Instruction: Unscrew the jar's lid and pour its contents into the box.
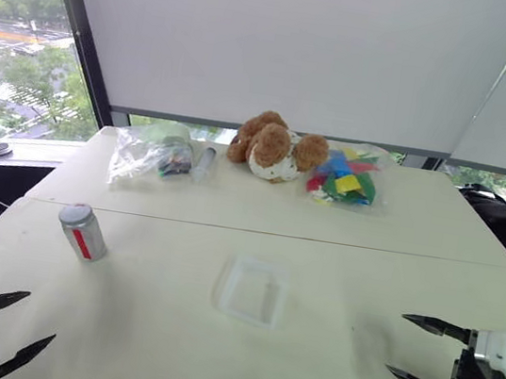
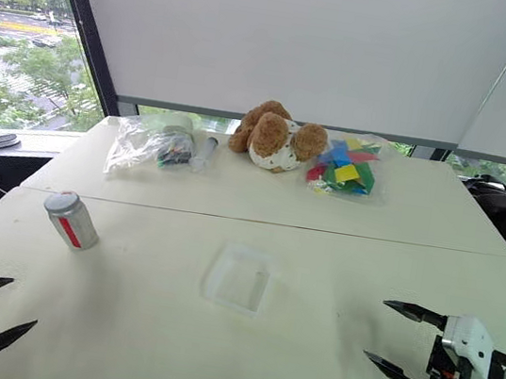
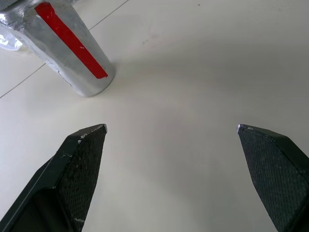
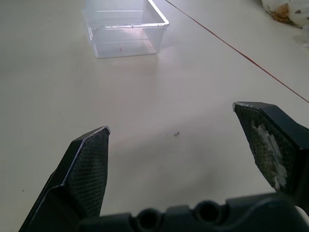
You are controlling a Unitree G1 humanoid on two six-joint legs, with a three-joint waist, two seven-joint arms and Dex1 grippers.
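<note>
Clear plastic bags (image 1: 149, 150) and a plush dog (image 1: 274, 147) line the table's (image 1: 401, 221) far edge; both tools (image 1: 18, 326) (image 1: 409, 346) gape, empty.

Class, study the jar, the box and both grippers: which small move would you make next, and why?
Probably bring the left gripper forward to the jar. The jar stands on the robot's left with its lid still on, nearest that open gripper; the box sits mid-table, and nothing is held yet.
</note>
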